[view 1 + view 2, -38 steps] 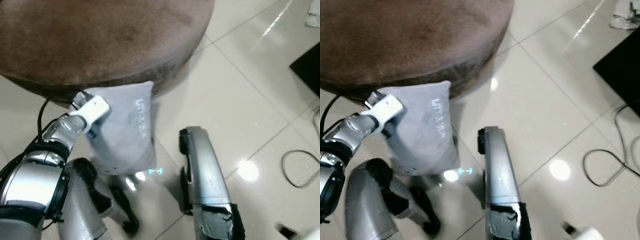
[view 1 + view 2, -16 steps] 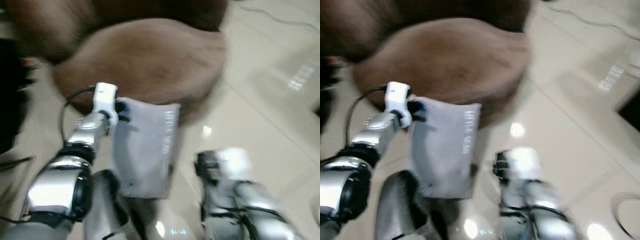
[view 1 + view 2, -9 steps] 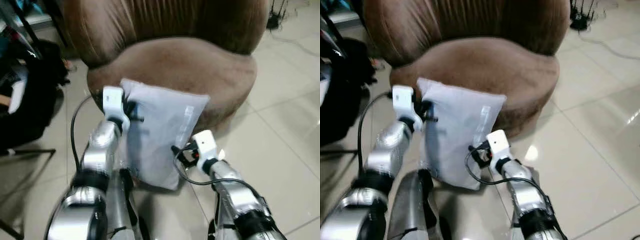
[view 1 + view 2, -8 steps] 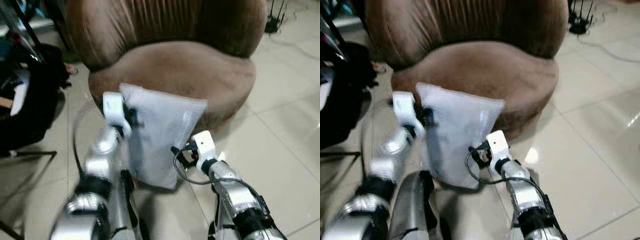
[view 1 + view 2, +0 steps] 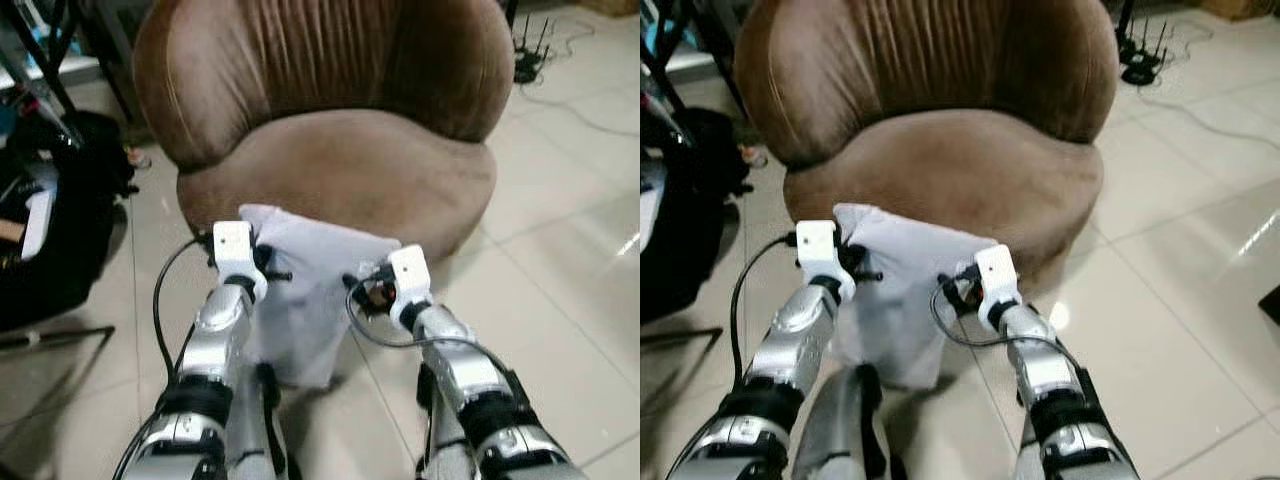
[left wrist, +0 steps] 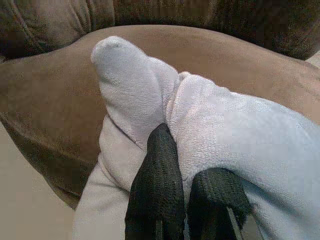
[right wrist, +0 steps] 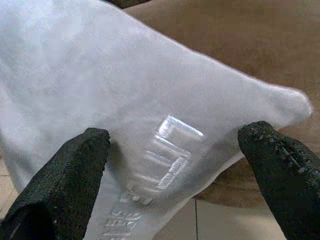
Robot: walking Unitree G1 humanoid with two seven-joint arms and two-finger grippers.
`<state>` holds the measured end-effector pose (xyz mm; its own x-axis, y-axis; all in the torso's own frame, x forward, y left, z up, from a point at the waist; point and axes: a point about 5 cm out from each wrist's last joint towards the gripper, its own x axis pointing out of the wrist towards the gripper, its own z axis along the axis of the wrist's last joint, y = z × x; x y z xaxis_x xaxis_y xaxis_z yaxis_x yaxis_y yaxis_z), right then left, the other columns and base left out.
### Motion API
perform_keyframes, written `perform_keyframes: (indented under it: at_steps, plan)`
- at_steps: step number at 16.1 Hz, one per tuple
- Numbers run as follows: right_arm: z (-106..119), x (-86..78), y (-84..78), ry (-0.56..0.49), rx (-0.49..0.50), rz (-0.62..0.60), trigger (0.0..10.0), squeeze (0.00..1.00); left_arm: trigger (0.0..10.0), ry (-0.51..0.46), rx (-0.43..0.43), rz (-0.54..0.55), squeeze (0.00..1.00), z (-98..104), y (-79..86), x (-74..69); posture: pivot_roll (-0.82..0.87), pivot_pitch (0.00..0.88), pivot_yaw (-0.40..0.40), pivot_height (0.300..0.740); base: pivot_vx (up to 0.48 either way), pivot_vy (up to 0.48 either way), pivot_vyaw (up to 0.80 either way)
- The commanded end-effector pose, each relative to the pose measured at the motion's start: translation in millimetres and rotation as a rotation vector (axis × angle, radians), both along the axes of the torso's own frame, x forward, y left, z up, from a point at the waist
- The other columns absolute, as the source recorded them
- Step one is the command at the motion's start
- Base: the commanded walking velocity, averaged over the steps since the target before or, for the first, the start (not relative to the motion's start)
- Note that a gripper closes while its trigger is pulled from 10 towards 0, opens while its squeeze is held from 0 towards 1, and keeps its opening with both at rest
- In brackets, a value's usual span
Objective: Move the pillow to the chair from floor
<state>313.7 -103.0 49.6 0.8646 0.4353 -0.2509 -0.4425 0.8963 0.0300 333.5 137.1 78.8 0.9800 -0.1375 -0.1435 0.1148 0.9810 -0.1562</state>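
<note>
Since the frame half a second back, the pillow [image 5: 305,290] has come a little lower in view and both arms have stayed about as far apart, so that its top edge now stands level with the front rim of the chair [image 5: 330,130] seat. The grey pillow hangs off the floor [image 5: 560,290], just in front of the brown chair and near its left half, its lower part dangling between the two silver arms.

The left gripper [image 6: 187,200] holds the pillow's upper left corner. In the left wrist view its two black fingers [image 6: 157,185] are closed almost together, pinching a fold of the grey fabric, with the corner bunched up beyond them against the brown seat.

The right gripper [image 7: 175,165] is at the pillow's right side. In the right wrist view its fingers [image 7: 75,165] are spread wide, one on each side of the embroidered lettering. The nearer finger seems to touch the fabric; whether the other does, I cannot tell. They do not clamp it.

Dark bags [image 5: 60,220] lie on the floor to the left of the chair, and cables [image 5: 560,70] trail over the tiles at the far right.
</note>
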Motion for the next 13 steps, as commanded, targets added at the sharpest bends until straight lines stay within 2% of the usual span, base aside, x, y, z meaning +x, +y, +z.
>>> perform_keyframes:
  at_steps: [1, 13]
  plan:
    - [0.1, 0.8, 0.4, 0.002, 0.013, -0.011, 10.0, 0.00, 10.0, -0.059, 0.007, 0.014, 0.00, 13.0, 2.8, 3.9, -0.11, 0.000, 0.106, 0.572, 0.000, 0.000, 0.00]
    - [0.1, 0.8, 0.4, 0.002, 0.013, -0.011, 10.0, 0.00, 10.0, -0.059, 0.007, 0.014, 0.00, 13.0, 2.8, 3.9, -0.11, 0.000, 0.106, 0.572, 0.000, 0.000, 0.00]
